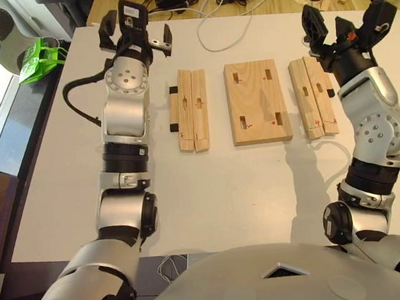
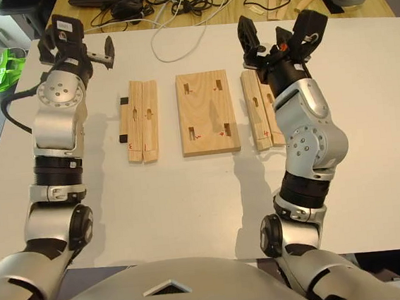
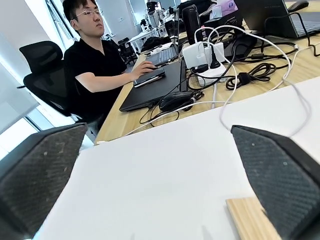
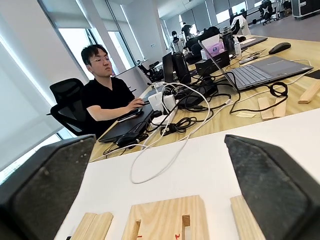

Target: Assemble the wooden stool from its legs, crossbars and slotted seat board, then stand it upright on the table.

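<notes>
Between left end effector (image 1: 137, 37) and right end effector (image 1: 345, 22): slotted seat board (image 1: 257, 102), slots up for legs (image 1: 191, 110).
Grip state: both wide, empty.

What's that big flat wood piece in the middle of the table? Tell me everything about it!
It is the slotted seat board, a pale wooden rectangle with visible grain. Four small slots are cut into it, one near each corner, with red marks beside them. It lies flat on the white table, touching nothing else.
</notes>
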Controlling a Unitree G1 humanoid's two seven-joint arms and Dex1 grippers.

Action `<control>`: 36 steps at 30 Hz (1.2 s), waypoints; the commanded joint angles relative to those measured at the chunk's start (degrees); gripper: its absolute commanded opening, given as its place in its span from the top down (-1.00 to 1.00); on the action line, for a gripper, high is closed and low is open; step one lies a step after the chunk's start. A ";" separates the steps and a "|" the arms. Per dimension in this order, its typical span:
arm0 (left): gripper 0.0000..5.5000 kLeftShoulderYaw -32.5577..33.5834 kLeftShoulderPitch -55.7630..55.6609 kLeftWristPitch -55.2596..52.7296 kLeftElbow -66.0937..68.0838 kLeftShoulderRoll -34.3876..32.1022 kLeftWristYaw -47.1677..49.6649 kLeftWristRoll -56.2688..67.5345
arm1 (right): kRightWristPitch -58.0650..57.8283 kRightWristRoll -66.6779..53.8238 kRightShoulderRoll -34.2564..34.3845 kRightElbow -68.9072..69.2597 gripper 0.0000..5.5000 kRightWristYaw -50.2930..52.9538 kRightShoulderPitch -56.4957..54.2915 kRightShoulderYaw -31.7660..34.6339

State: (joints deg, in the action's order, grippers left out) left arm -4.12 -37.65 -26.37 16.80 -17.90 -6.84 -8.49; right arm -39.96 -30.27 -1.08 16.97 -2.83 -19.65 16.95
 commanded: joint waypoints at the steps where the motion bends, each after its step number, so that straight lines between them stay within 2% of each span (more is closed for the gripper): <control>1: -0.96 -8.79 0.88 -3.10 -0.06 -5.36 -11.05 -4.32 | 2.28 -1.50 2.95 -0.59 -0.74 3.04 2.07 2.15; 6: -0.96 -15.46 6.60 -6.68 -8.38 -10.30 -18.99 -8.73 | 4.64 -2.43 4.08 -1.28 -0.74 4.14 3.30 3.55; 11: -0.96 -15.86 9.37 -5.03 -7.47 -13.81 -19.78 -11.70 | 7.07 -2.68 4.53 -1.86 -0.74 4.56 3.16 3.24; 16: -0.96 -17.69 10.07 -3.77 -3.57 -12.68 -21.78 -11.99 | 9.18 -3.80 5.84 -3.34 -0.74 5.32 4.05 4.04; 27: -0.96 -19.92 12.72 -6.17 -7.69 -9.69 -23.19 -12.88 | 9.69 -5.03 5.88 -4.61 -0.74 5.75 4.26 3.63; 36: -0.96 -14.90 10.59 -9.73 -9.50 -5.19 -20.26 -10.23 | 10.12 -4.93 6.27 -3.68 -0.74 6.12 4.53 2.02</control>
State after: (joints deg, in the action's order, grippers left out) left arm -19.98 -26.14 -34.98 7.87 -23.86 -27.18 -19.34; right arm -30.20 -34.76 4.87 12.69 2.89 -15.72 19.44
